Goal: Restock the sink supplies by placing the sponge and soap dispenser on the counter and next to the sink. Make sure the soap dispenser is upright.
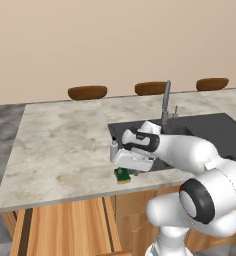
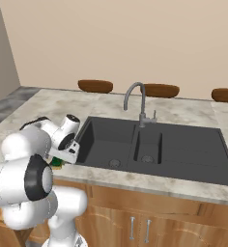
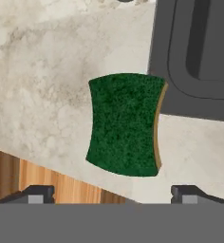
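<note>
The green sponge [image 3: 125, 124] with its thin yellow edge lies flat on the marble counter [image 3: 38, 71], just left of the sink's [image 3: 199, 47] front corner and close to the counter's front edge. My gripper [image 3: 113, 192] hangs straight above it, open, its fingertips [image 3: 38, 193] spread wider than the sponge and not touching it. From the left base view the sponge [image 1: 123, 176] peeks out under the gripper [image 1: 126, 170]. The soap dispenser [image 1: 113, 149] stands upright beside the sink's [image 1: 210, 127] left rim, partly hidden by my hand.
The grey faucet [image 1: 166, 102] rises behind the double basin [image 2: 159, 144]. Brown stools [image 1: 87, 92] line the counter's far side. Bare marble [image 1: 65, 140] spreads to the left. Wooden cabinet fronts [image 3: 19, 180] drop away just past the sponge.
</note>
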